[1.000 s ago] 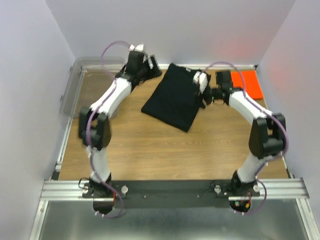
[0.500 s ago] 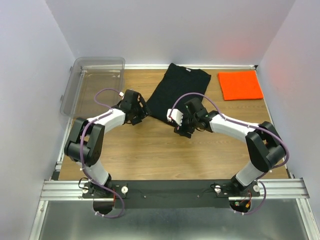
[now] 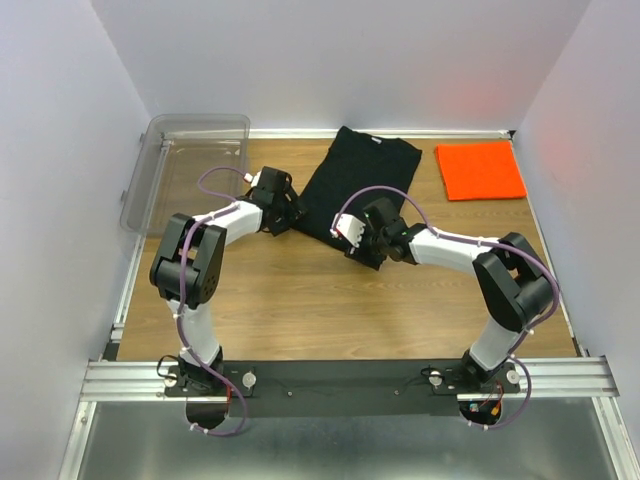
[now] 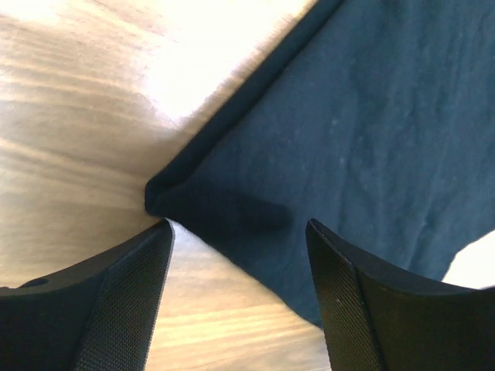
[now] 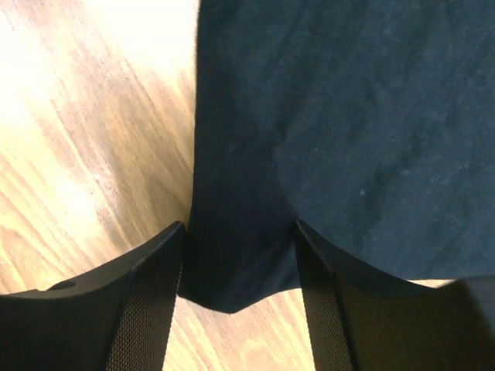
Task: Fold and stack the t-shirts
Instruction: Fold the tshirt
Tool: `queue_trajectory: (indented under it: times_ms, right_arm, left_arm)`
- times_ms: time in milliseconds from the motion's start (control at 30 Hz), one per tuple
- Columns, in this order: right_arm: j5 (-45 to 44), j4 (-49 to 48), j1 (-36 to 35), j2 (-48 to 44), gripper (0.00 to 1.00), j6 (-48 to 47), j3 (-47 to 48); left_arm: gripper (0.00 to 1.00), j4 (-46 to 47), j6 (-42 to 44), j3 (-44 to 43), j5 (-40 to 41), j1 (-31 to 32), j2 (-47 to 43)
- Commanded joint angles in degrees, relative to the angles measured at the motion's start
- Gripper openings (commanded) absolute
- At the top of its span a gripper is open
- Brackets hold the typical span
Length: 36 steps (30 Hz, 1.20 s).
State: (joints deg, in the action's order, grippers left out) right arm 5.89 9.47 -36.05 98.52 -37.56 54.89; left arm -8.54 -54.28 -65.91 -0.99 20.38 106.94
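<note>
Only the overhead view takes in the whole table [image 3: 300, 300]: the black t-shirt [image 3: 365, 175] lies flat and askew toward 12 o'clock, the orange t-shirt [image 3: 480, 170] lies folded flat at about 2 o'clock, well apart from the black one, and a clear plastic bin [image 3: 200, 121] stands at 10 o'clock. From there the jaws of both arms are too small to read; the wrist views settle that, though neither shows the orange shirt or the bin

The left gripper [image 3: 290, 213] sits at the black shirt's 9 o'clock corner. In its wrist view [image 4: 236, 224] the fingers [image 4: 116, 309] stand wide apart and grasp nothing; the folded corner of the black cloth [image 4: 348, 116] lies flat on the wood between them, closer to the left finger

The right gripper [image 3: 363, 250] is over the shirt's 6 o'clock corner. Its wrist view [image 5: 240, 228] shows the fingers [image 5: 147, 301] parted with the corner of the black shirt [image 5: 348, 116] lying between them, unpinched and flat. Whether either pair of fingertips touches the table cannot be told
</note>
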Motion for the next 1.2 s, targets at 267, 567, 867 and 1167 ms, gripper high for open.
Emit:
queue_trajectory:
  times_ms: [267,567,867,1167]
  right_arm:
    - [-2.6,0.6,-0.3,2.2,0.46,1.4,-0.2]
    - [10.5,9.8,-0.4,-0.9,0.00,-2.5,1.4]
    - [28.7,35.0,-9.6,-11.0,0.01,-13.4,-1.6]
    - [29.3,38.9,-13.8,-18.7,0.01,-5.3,2.5]
  left_arm:
    - [0.38,-3.0,1.1,-4.2,2.4,0.3,6.2]
    - [0.00,-1.4,5.3,1.7,-1.0,0.4,-0.8]
    - [0.00,-8.2,-0.1,25.4,-11.7,8.8,-23.2]
    - [0.00,-22.5,-6.0,22.3,-4.2,12.5,-41.0]
